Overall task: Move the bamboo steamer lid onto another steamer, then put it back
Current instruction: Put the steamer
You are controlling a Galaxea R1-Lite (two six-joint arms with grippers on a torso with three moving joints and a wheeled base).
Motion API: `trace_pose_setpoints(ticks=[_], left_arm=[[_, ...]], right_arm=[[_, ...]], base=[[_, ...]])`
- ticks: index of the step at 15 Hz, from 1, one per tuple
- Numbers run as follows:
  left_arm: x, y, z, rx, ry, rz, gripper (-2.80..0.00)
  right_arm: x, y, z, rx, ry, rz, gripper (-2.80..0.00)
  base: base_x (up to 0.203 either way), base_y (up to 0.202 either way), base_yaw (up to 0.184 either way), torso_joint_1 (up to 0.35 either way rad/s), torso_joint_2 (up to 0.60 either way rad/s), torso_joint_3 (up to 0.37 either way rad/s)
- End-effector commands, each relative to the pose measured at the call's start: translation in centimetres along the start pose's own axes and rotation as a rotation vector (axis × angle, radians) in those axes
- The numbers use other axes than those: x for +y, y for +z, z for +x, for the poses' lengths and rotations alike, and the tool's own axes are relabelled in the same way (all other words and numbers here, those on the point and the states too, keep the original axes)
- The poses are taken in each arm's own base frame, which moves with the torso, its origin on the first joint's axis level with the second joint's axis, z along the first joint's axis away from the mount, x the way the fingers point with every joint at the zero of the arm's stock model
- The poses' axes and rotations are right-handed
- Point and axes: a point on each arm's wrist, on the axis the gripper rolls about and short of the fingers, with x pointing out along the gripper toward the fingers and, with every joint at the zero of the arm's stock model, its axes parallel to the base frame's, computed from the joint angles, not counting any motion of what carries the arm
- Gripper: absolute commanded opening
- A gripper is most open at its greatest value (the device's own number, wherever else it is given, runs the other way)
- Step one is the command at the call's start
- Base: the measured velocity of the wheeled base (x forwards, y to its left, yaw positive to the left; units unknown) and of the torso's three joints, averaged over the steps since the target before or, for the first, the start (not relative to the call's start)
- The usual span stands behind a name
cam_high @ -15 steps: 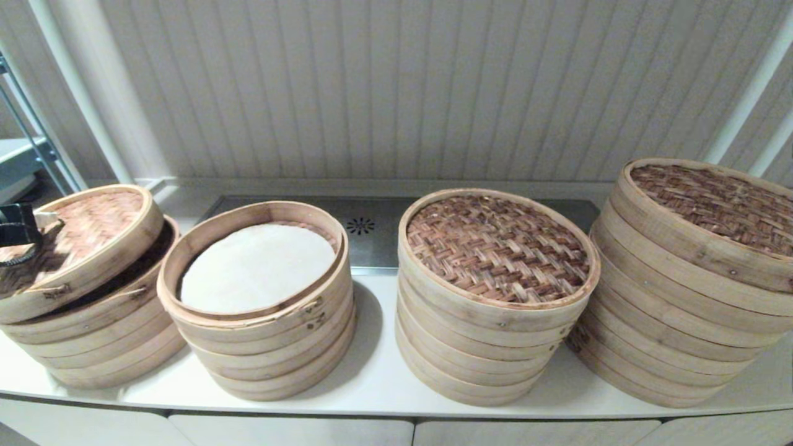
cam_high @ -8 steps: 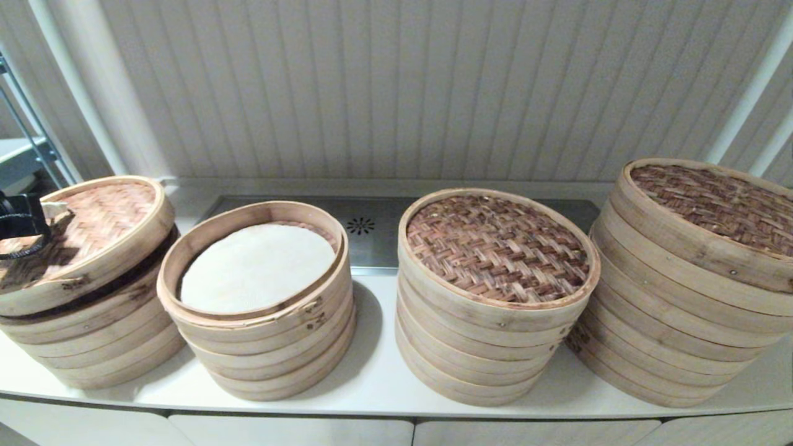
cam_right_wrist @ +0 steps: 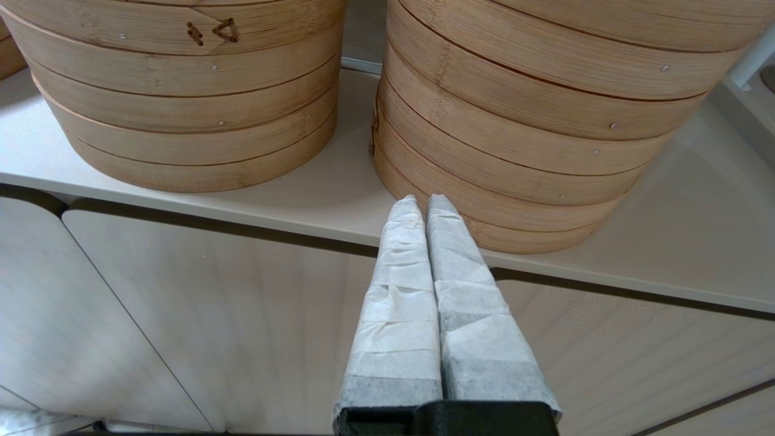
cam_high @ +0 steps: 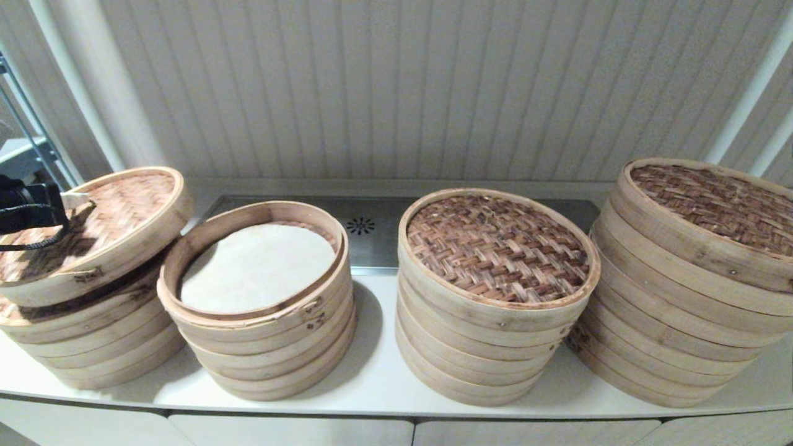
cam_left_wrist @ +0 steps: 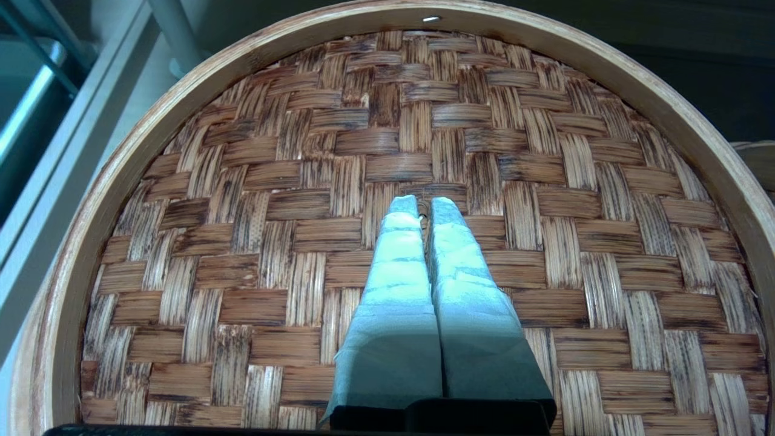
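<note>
The woven bamboo lid (cam_high: 118,214) hangs tilted above the far-left steamer stack (cam_high: 93,337), its right edge reaching toward the open steamer (cam_high: 310,306) lined with white cloth (cam_high: 257,266). My left gripper (cam_high: 77,199) comes in from the left edge and is shut on a small loop at the lid's centre. In the left wrist view the lid's weave (cam_left_wrist: 272,181) fills the frame, with the taped left gripper (cam_left_wrist: 424,203) pinched together on it. My right gripper (cam_right_wrist: 422,201) is shut on nothing and sits low in front of the counter edge, out of the head view.
Two lidded steamer stacks stand to the right, one at centre-right (cam_high: 495,248) and a taller one at far right (cam_high: 700,260). A metal drain panel (cam_high: 365,226) lies behind them by the slatted wall. A metal rack (cam_high: 31,148) stands at the left.
The lid, held by my left gripper, has risen off the far-left stack and shifted right toward the open steamer. The right arm has not moved.
</note>
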Motion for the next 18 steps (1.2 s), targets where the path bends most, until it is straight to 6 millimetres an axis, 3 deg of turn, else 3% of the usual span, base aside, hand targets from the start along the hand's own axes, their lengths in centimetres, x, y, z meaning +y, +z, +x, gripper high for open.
trace_pose_setpoints(ticks=[1,5,18], left_arm=[[-0.6,0.4,0.1,-0.005,-0.019,0.008,-2.80],[-3.1,0.9,0.7,-0.007,-0.041,0.037,-2.80],[-14.6,1.2,1.6,-0.004,-0.164,0.152,-2.80]], right_arm=[[0.0,0.0,0.0,0.000,0.001,0.000,-2.80],[0.0,0.0,0.0,-0.002,0.001,-0.001,-2.80],[0.0,0.0,0.0,0.000,0.001,-0.001,-2.80]], base=[[0.000,0.000,0.000,0.000,0.00,0.000],[0.000,0.000,0.000,0.000,0.00,0.000],[0.000,0.000,0.000,0.000,0.00,0.000]])
